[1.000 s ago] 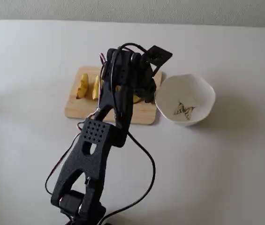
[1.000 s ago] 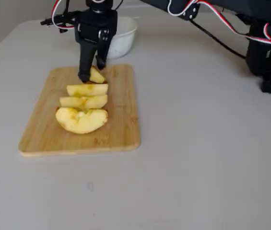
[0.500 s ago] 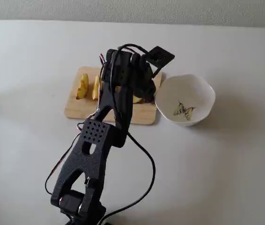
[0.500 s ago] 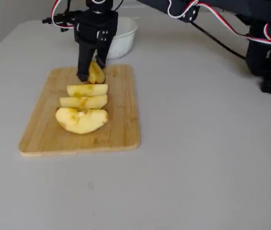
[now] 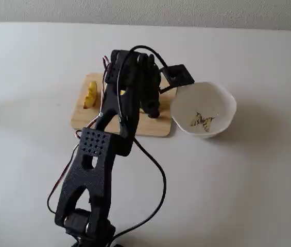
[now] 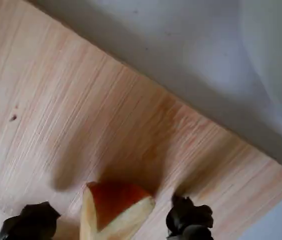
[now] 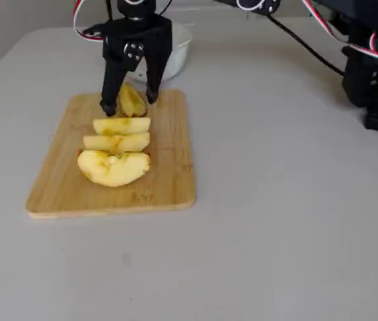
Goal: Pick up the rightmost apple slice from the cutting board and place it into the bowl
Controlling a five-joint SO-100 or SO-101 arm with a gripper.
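1. In a fixed view, the cutting board (image 7: 112,160) fills the left-centre of the frame: a light tan wooden rectangle with rounded corners, lying flat on the grey table (image 7: 289,221).
2. Three slimmer yellow wedges (image 7: 115,144) lie stacked down its middle. The nearest one is the broadest and has brown flecks.
3. Just above them, at the board's far end, sits the rightmost apple slice (image 7: 132,101), a small plump crescent of pale yellow flesh.
4. My gripper (image 7: 130,103) stands over that slice with its fingers spread wide, one dark fingertip (image 7: 108,107) to the left of it and one to the right. Neither looks pressed against it.
5. In the wrist view the slice (image 6: 115,210) sits at the bottom centre, its red skin facing up and a pale yellow cut edge below. My black fingertips (image 6: 31,220) are apart from it on either side, over the board's grain (image 6: 81,100).
6. The bowl (image 5: 204,109) sits right of the board in a fixed view. It is white and wavy-rimmed, with a yellow-grey butterfly mark on its bottom.
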